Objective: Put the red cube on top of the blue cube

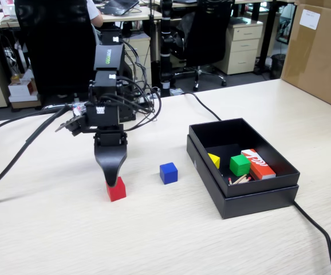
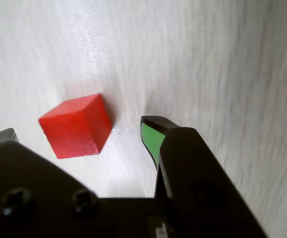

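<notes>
While the red cube (image 1: 116,189) sits on the table (image 1: 154,240) at near left in the fixed view, the gripper (image 1: 111,179) hangs right over it, jaws spread, and the wrist view puts the cube (image 2: 76,126) between the tips. Just right sits the blue cube (image 1: 168,172), apart. Further right, a black box (image 1: 251,197) holds a green cube (image 1: 239,165).
</notes>
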